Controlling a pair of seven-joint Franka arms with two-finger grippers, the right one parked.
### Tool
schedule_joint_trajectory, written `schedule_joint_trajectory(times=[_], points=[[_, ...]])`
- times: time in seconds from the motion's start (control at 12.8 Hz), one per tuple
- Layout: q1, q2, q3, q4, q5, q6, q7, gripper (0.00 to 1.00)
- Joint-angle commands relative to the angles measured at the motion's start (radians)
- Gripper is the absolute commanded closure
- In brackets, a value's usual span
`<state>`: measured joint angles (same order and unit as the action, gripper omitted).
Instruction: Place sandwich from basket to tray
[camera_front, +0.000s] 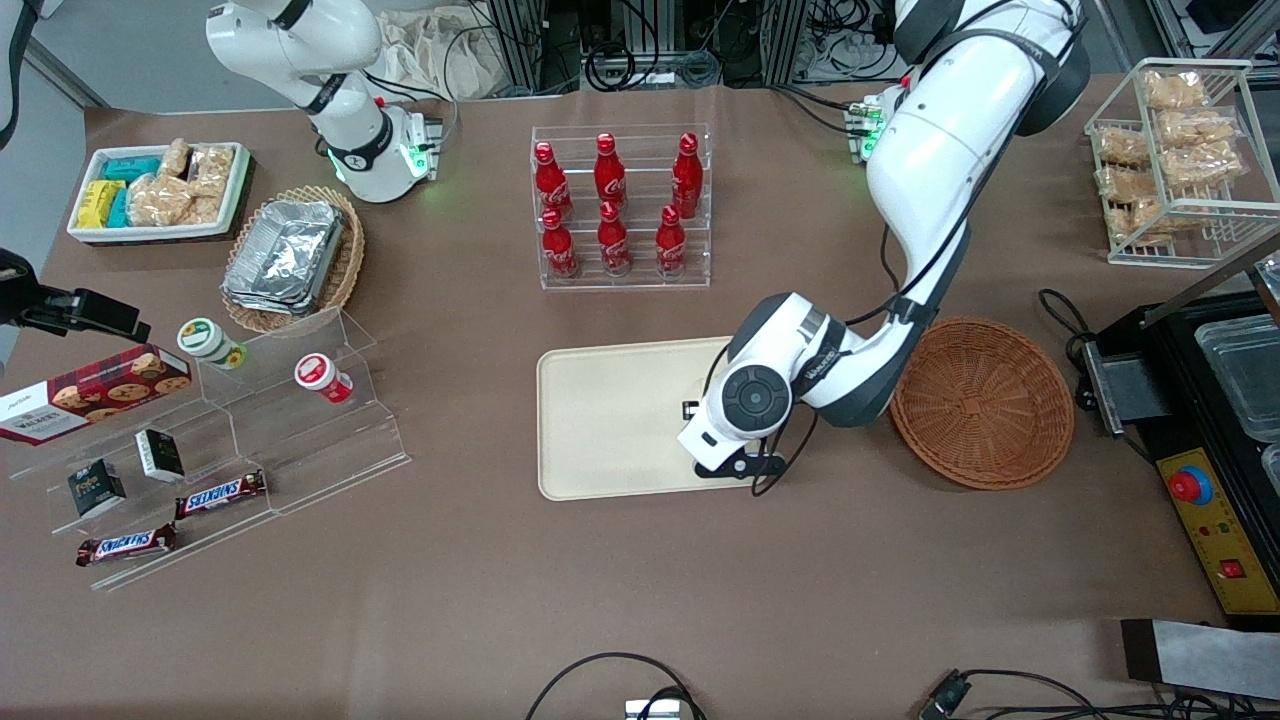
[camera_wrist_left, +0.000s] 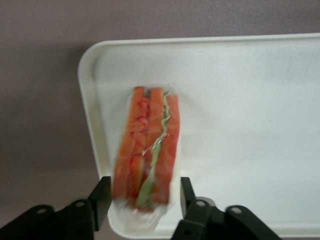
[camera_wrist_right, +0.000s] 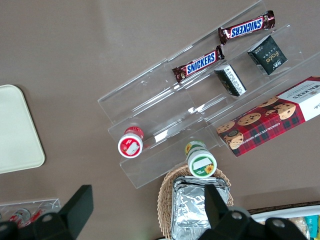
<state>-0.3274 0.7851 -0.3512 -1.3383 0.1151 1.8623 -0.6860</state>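
Observation:
The sandwich (camera_wrist_left: 147, 150) lies on the cream tray (camera_wrist_left: 250, 125) near one of its corners, with its orange-red and green filling edge facing the left wrist camera. My left gripper (camera_wrist_left: 145, 197) is open just above the tray, one finger on each side of the sandwich's near end, with a small gap at each finger. In the front view the working arm's wrist (camera_front: 750, 400) hangs over the tray (camera_front: 610, 420) at the end nearest the basket and hides the sandwich. The reddish-brown basket (camera_front: 985, 400) beside the tray holds nothing.
A clear rack of cola bottles (camera_front: 620, 205) stands farther from the front camera than the tray. A stepped acrylic shelf with snacks (camera_front: 250, 430), a tan basket of foil containers (camera_front: 295, 258) and a white bin (camera_front: 160, 190) lie toward the parked arm's end. A wire snack rack (camera_front: 1175, 150) and a black machine (camera_front: 1220, 430) are at the working arm's end.

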Motion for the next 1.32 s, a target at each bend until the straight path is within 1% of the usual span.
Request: schedule_joint_trajectory(times=[0.0,0.23,0.31,0.47,0.55,0.7,0.86,1.01,1.09,1.25], points=[[0.054,-0.12,0.001,-0.051,0.009,-0.075,0.002,0.0],[0.12,-0.307,0.003,-0.264,0.011,-0.039,0.08,0.0],[0.154,-0.381,0.003,-0.359,0.009,-0.007,0.115,0.0],[0.243,-0.533,0.001,-0.549,-0.002,0.081,0.251,0.0],[0.278,-0.581,0.001,-0.574,-0.008,0.074,0.316,0.0],[0.358,-0.628,0.001,-0.549,-0.009,-0.023,0.416,0.0],[0.405,-0.636,0.004,-0.465,-0.009,-0.153,0.462,0.0],[0.479,-0.636,0.001,-0.4,-0.02,-0.176,0.487,0.0],[0.493,-0.627,0.004,-0.345,-0.028,-0.187,0.493,0.0],[0.496,-0.584,0.005,-0.222,-0.025,-0.276,0.481,0.0]])
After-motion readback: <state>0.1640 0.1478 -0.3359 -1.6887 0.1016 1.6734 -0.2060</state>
